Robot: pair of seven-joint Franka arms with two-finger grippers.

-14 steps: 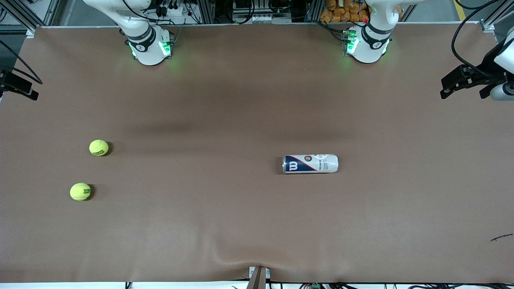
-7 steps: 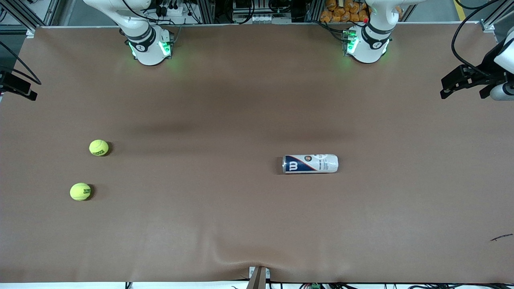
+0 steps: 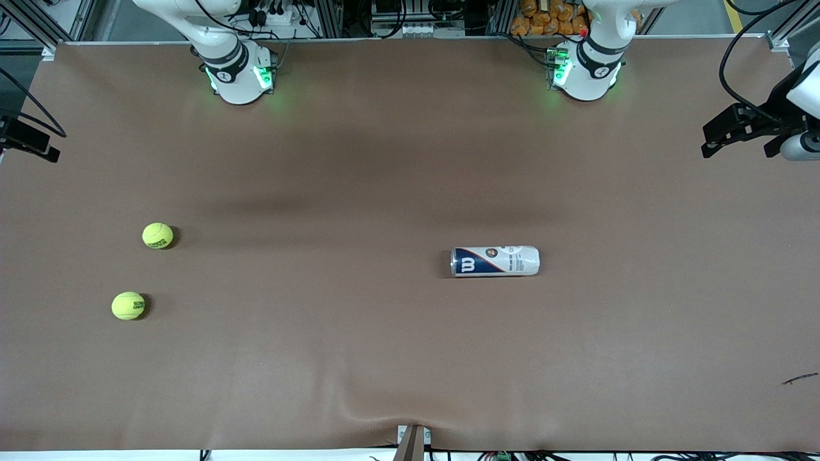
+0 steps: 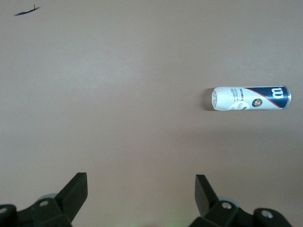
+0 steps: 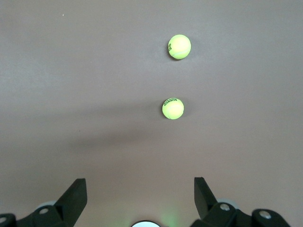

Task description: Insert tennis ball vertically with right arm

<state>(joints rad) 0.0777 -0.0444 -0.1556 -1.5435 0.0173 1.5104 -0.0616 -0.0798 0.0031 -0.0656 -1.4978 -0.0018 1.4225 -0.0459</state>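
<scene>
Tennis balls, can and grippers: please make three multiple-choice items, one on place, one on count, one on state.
1. Where do the tennis balls lie?
A. Toward the right arm's end of the table
B. Inside the can
C. Toward the left arm's end
2. How many tennis balls are on the table?
A. One
B. Two
C. Four
3. How does the can rest?
A. Upright
B. Held in a gripper
C. On its side

Key: 1 A, one ball and the nearer ball lie toward that end of the table. 2 B, just those two show. 3 C, the can lies flat; the left gripper and right gripper hang open, empty.
</scene>
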